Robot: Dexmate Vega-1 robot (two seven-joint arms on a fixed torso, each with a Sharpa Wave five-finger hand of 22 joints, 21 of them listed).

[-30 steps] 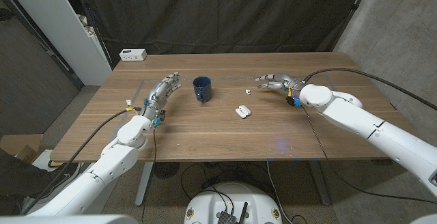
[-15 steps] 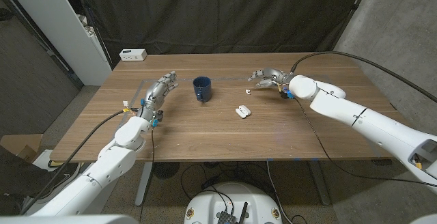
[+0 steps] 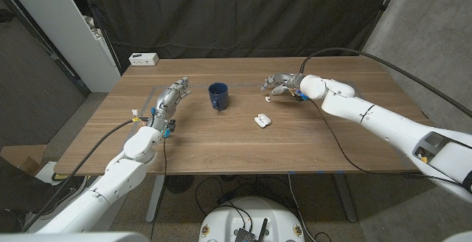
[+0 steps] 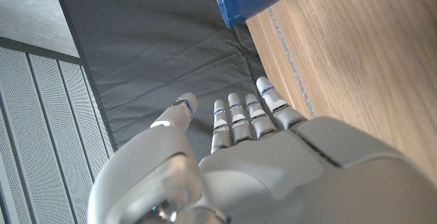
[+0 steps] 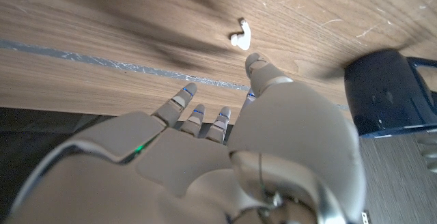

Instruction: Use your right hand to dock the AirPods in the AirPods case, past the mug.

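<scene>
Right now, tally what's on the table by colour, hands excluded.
Blue: 1, the mug
White: 3, the earbud, the AirPods case, the small box at the far left corner
Total: 4

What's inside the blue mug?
From the head view, the blue mug looks dark inside, with nothing sticking out above its rim. Its own wall and shadow hide the bottom, so anything small lying there cannot be seen.
</scene>
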